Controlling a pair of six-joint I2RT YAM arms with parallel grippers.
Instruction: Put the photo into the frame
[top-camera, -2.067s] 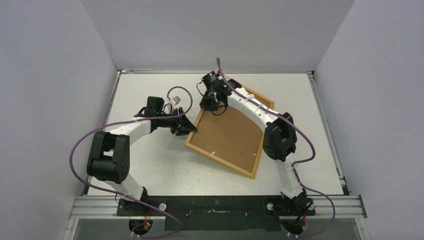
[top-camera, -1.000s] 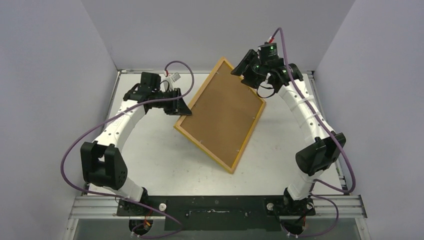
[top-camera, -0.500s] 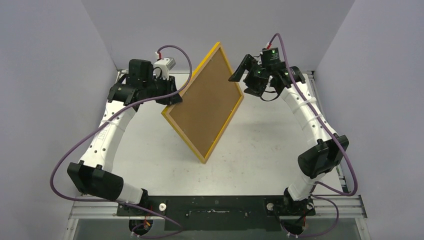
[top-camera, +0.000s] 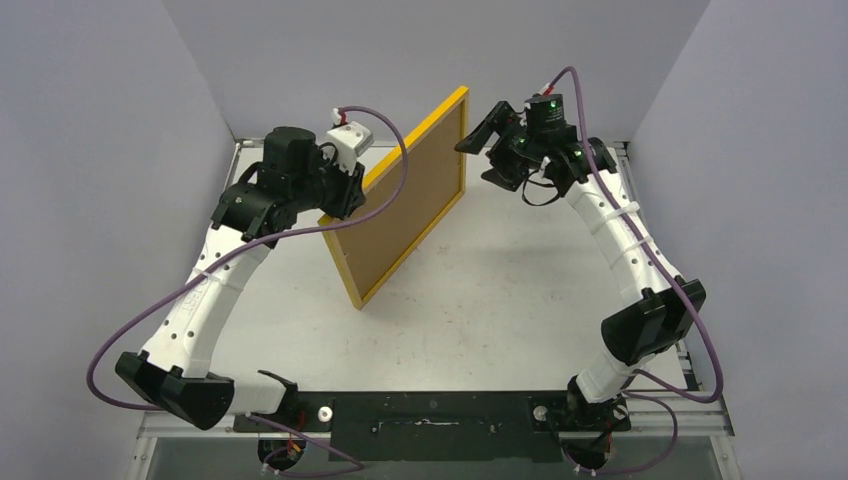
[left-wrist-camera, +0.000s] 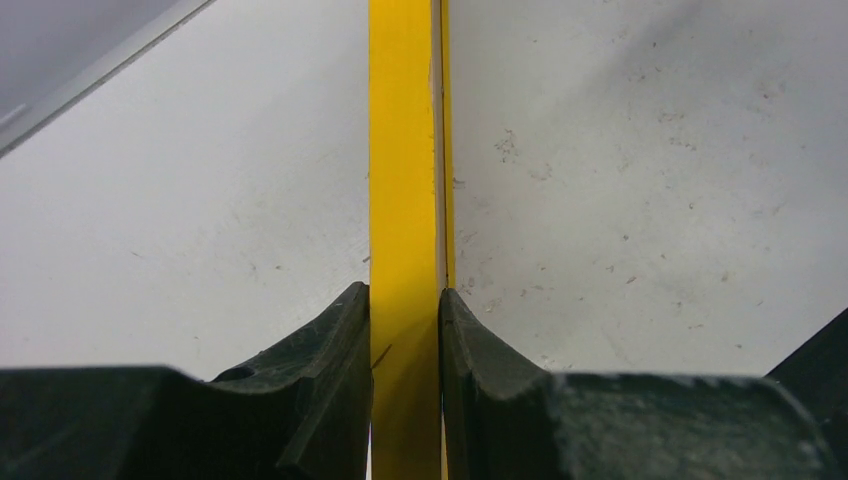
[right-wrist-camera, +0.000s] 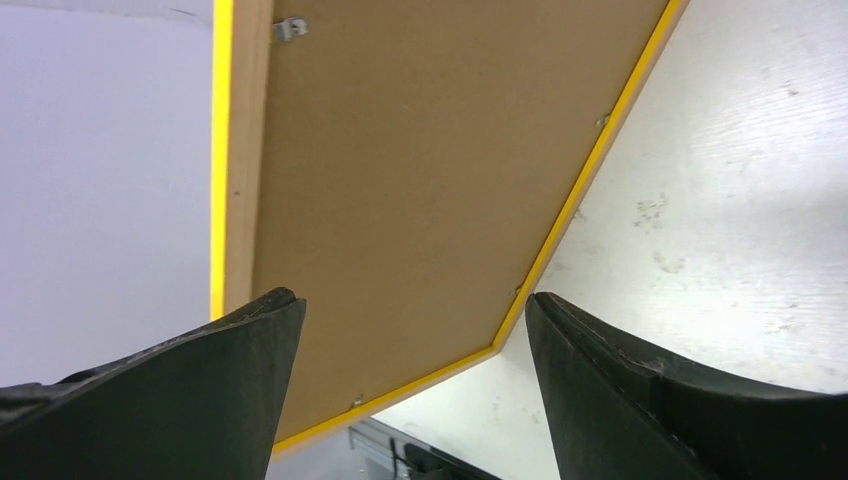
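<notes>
The frame (top-camera: 410, 190) stands nearly on edge above the table, tilted, its brown back panel (right-wrist-camera: 420, 150) facing the right arm and its yellow rim showing around it. My left gripper (top-camera: 345, 200) is shut on the frame's left edge; in the left wrist view the yellow rim (left-wrist-camera: 403, 180) runs straight up between the pressed fingers of that gripper (left-wrist-camera: 405, 305). My right gripper (top-camera: 478, 155) hovers open just off the frame's upper right corner, touching nothing, and in its own view the open gripper (right-wrist-camera: 415, 310) looks at the frame's back. The photo is hidden from every view.
The white table (top-camera: 520, 300) is bordered by grey walls on three sides and a metal rail along its near edge (top-camera: 300, 143). A small metal clip (right-wrist-camera: 290, 28) sits near a corner of the frame's back. Purple cables loop from both arms.
The left arm has lifted the frame and swung it from lying flat to standing on edge. The right gripper has opened, let go of the frame's far corner and backed slightly away.
</notes>
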